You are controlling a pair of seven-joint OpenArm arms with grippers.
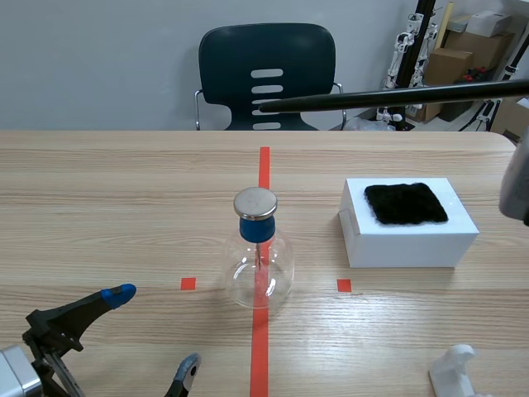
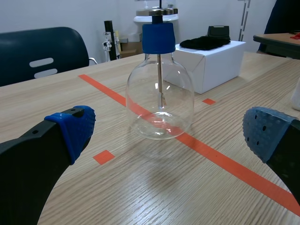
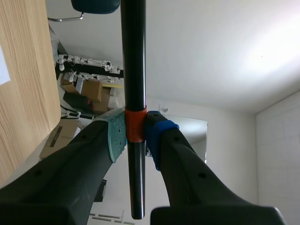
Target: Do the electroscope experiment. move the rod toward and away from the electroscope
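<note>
The electroscope (image 1: 259,252) is a clear glass flask with a blue stopper and a round metal cap, standing on the red centre tape line. In the left wrist view the electroscope (image 2: 160,89) stands ahead of my left gripper (image 2: 168,129), whose fingers are wide open and empty. A long black rod (image 1: 388,97) with an orange band hangs level high above the table, its tip above and behind the flask. My right gripper (image 3: 136,133) is shut on the rod (image 3: 133,70) at the orange band. In the scene view my left gripper (image 1: 153,335) rests low, near the front left.
A white box (image 1: 409,225) with a black fur cloth (image 1: 406,203) on top sits right of the flask. A white holder (image 1: 459,372) lies at the front right. A dark chair (image 1: 267,76) stands behind the table, with cardboard boxes at the far right.
</note>
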